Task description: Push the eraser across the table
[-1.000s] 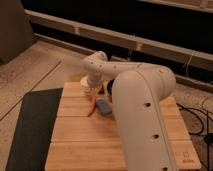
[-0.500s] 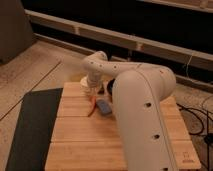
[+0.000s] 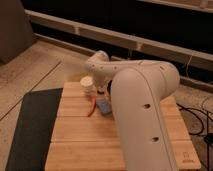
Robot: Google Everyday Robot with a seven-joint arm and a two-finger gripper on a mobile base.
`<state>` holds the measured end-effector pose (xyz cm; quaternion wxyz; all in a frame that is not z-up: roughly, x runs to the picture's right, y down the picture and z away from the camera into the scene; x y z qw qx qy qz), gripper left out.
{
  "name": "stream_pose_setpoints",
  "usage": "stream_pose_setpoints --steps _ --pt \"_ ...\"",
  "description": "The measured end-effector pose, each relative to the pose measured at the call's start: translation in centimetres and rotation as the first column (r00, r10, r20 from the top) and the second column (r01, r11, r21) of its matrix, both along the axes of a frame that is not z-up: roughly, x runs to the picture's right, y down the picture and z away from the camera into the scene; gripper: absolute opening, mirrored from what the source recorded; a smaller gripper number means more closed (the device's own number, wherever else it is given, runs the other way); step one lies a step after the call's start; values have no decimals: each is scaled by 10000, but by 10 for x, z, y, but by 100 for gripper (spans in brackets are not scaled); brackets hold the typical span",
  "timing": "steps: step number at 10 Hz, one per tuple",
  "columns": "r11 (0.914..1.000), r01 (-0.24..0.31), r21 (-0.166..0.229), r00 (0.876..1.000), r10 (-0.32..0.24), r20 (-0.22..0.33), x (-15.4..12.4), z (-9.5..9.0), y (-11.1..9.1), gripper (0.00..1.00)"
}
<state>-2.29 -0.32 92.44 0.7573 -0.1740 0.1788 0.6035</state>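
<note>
The light tan plank table (image 3: 80, 135) stands in the middle of the view. A small blue block, seemingly the eraser (image 3: 104, 106), lies on its far half. My white arm reaches over the table from the right. My gripper (image 3: 102, 93) shows only as a dark tip just behind the eraser, well above the table and not touching it. Most of the gripper is hidden by the arm.
A thin orange object (image 3: 91, 107) lies just left of the eraser. A small white cup (image 3: 87, 84) stands near the table's far edge. A dark grey mat (image 3: 31, 127) lies on the floor to the left. Cables (image 3: 197, 112) run along the floor on the right.
</note>
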Motion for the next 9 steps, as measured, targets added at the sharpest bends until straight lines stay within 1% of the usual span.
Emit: stream_pose_setpoints --steps 2,3,5,8,9 --pt "9999 1 -105 9999 0 149 -1 12 4 0" --pt "9996 -106 -259 9997 112 232 -1 20 9 0" --pt "9981 -239 -563 9995 251 211 5 33 18 0" --pt "9950 -188 -980 9991 225 369 2 53 29 0" --pt "9928 -151 -1185 9987 209 475 1 63 33 0"
